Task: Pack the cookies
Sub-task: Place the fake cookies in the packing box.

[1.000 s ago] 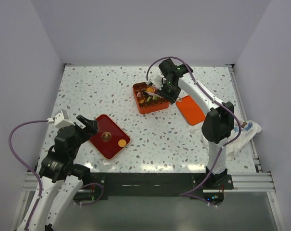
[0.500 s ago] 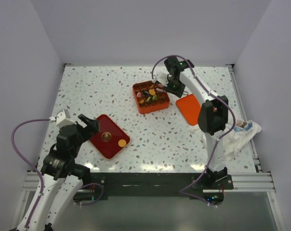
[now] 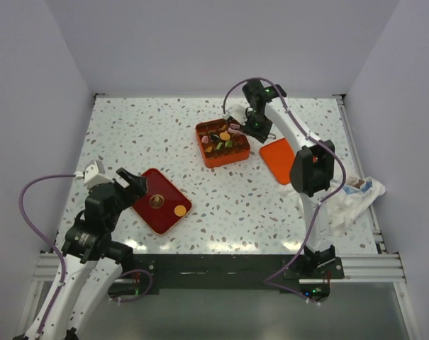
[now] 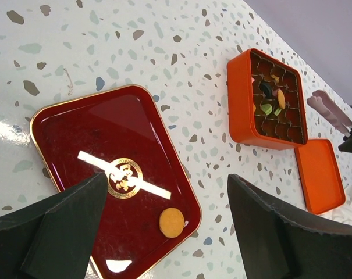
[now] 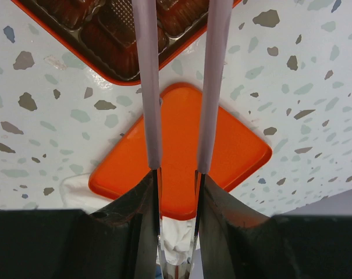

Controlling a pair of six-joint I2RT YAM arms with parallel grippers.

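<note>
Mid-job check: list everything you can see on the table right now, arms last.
speckled terrazzo table: one, white with grey flecks
dark red rectangular tray: one, gold emblem, near left
round orange cookie: one, on the tray
orange compartment box: one, far centre
mixed cookies: several, orange, green, dark, in the box
flat orange lid: one, right of box
crumpled white cloth: one, right edge
left gripper: black, open, by the tray
right gripper: long pale fingers, apart, over box's right side
</note>
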